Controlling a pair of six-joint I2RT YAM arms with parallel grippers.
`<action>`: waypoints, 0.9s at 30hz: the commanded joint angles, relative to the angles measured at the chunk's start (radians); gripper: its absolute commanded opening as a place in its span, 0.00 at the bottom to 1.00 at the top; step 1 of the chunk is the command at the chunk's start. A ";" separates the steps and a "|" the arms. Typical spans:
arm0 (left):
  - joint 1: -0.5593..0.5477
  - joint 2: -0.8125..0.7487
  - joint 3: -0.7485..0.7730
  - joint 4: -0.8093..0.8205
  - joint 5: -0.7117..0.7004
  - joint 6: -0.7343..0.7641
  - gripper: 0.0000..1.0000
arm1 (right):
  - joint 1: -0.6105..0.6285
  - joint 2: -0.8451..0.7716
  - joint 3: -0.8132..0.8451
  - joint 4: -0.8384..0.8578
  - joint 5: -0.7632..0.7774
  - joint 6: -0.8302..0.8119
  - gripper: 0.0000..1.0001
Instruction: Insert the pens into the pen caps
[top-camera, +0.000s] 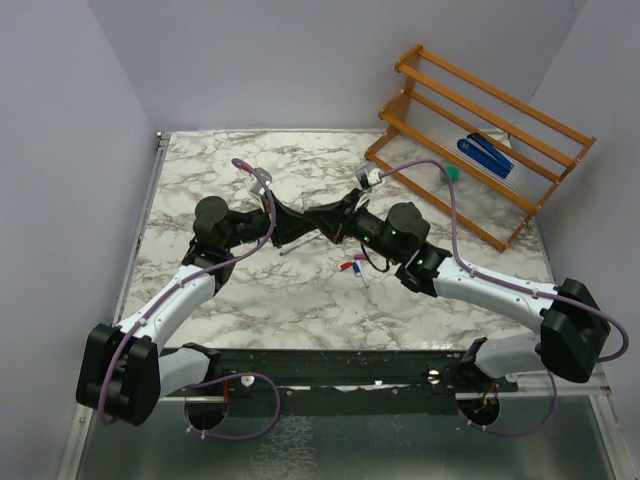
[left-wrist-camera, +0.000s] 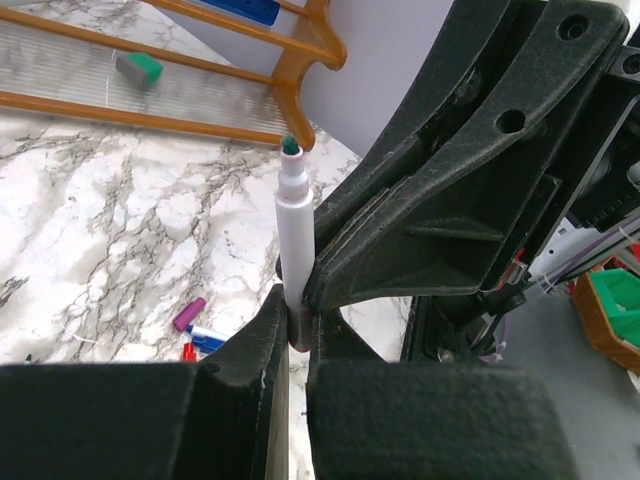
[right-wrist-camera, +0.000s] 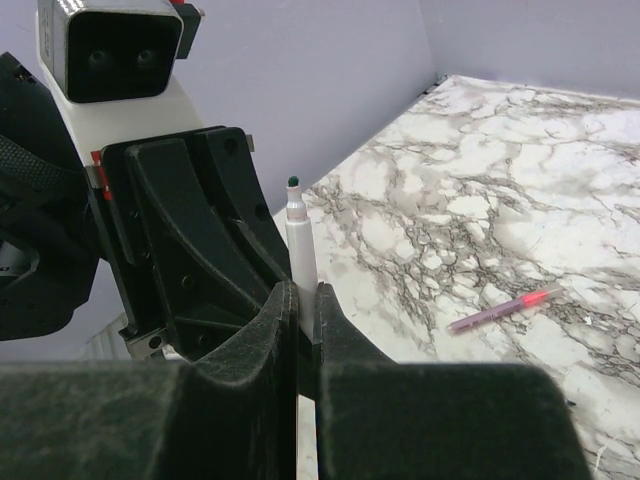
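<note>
A white pen (left-wrist-camera: 294, 232) with a dark green tip stands upright between both grippers above the middle of the table. My left gripper (left-wrist-camera: 297, 312) is shut on its lower end. My right gripper (right-wrist-camera: 306, 296) is shut on the same pen (right-wrist-camera: 300, 250), a little higher on the barrel. In the top view the left gripper (top-camera: 300, 233) and right gripper (top-camera: 335, 223) meet fingertip to fingertip. A purple pen cap (left-wrist-camera: 189, 313), a blue-ended pen (left-wrist-camera: 207, 338) and a red cap (left-wrist-camera: 188, 351) lie together on the marble. A pink pen (right-wrist-camera: 503, 308) lies apart.
A wooden rack (top-camera: 480, 150) stands at the back right, holding a big blue stapler-like object (top-camera: 485, 155) and a small green block (top-camera: 452, 174). The loose caps (top-camera: 352, 268) lie just in front of the right arm. Walls close in the table at left and back.
</note>
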 joint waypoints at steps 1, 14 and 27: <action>0.002 -0.021 -0.019 0.041 -0.044 0.012 0.00 | 0.005 0.002 -0.013 -0.014 0.000 0.003 0.01; 0.003 -0.003 -0.022 -0.061 -0.115 0.061 0.00 | 0.006 -0.025 0.077 -0.192 0.071 -0.017 0.40; 0.019 -0.082 0.122 -0.614 -0.301 0.433 0.00 | 0.004 -0.177 0.146 -0.641 0.419 0.029 0.42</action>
